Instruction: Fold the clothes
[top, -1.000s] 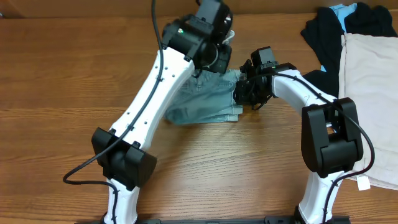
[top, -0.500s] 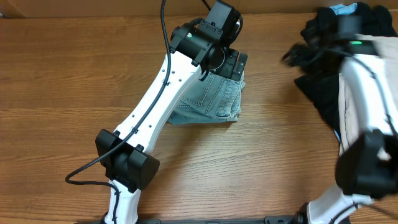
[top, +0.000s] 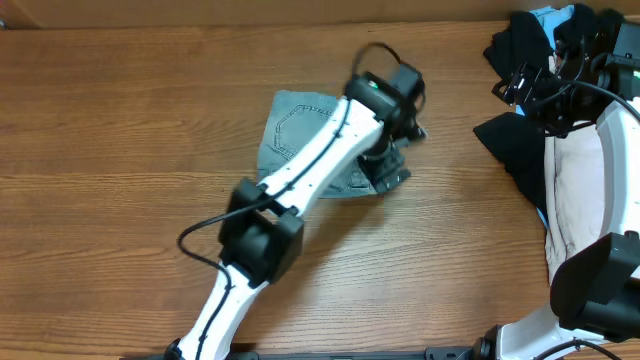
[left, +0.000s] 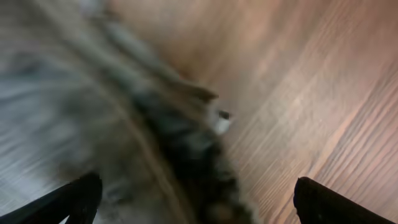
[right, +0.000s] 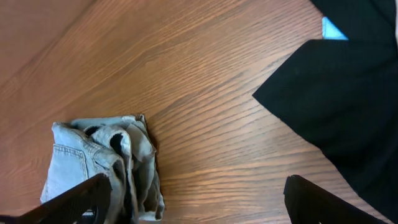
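The light-blue denim shorts (top: 298, 126) lie flattened and partly spread out at the table's middle. My left arm crosses over them, and my left gripper (top: 396, 162) hangs open at their right edge. The left wrist view is blurred; it shows denim (left: 74, 106) under and left of the open left gripper (left: 199, 205), with bare wood to the right. My right gripper (top: 517, 86) is far to the right, open and holding nothing. In the right wrist view the shorts (right: 93, 158) sit by the left fingertip (right: 81, 200) of my right gripper (right: 200, 202).
A black garment (top: 512, 50) is heaped at the back right, with a beige garment (top: 590, 190) spread beside it down the right side. The right wrist view shows the black cloth (right: 336, 106) and a light-blue scrap (right: 333, 28).
Both grippers have opened and let go of the shorts. The right arm pulled away to the back right over the black garment. The left arm moved down and toward the front across the shorts.
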